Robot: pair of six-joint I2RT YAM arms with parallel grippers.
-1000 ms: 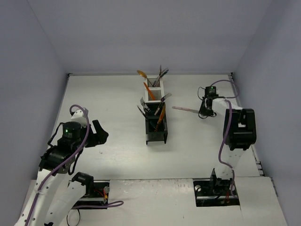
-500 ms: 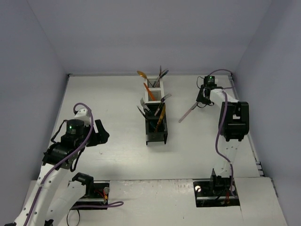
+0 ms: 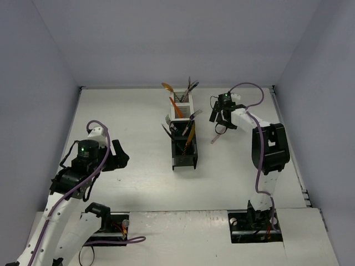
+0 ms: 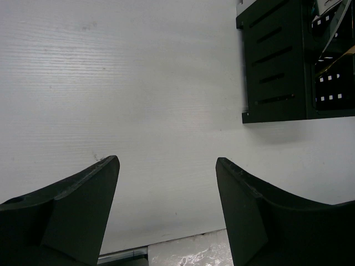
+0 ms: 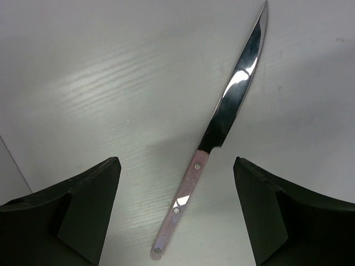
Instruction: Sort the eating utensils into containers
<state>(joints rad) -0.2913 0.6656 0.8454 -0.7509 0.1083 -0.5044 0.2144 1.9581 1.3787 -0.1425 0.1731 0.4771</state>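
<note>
The containers (image 3: 183,145) stand mid-table as a row, two white bins at the far end and two black at the near end. Several eating utensils (image 3: 188,132) in orange, gold and silver stick out of them. A knife with a pink handle (image 5: 184,201) and a shiny blade lies flat on the table, free between the fingers of my open right gripper (image 5: 176,163). From above, that right gripper (image 3: 222,116) hovers just right of the bins, with the knife (image 3: 215,138) under it. My left gripper (image 3: 119,158) is open and empty, left of the black bins (image 4: 277,61).
Grey walls close the table on three sides. The arm bases (image 3: 255,224) sit on brackets at the near edge. Purple cables (image 3: 260,160) run along both arms.
The right gripper swung left toward the bins, opened and let go of the pink-handled knife, which now lies on the table. The left arm barely moved.
</note>
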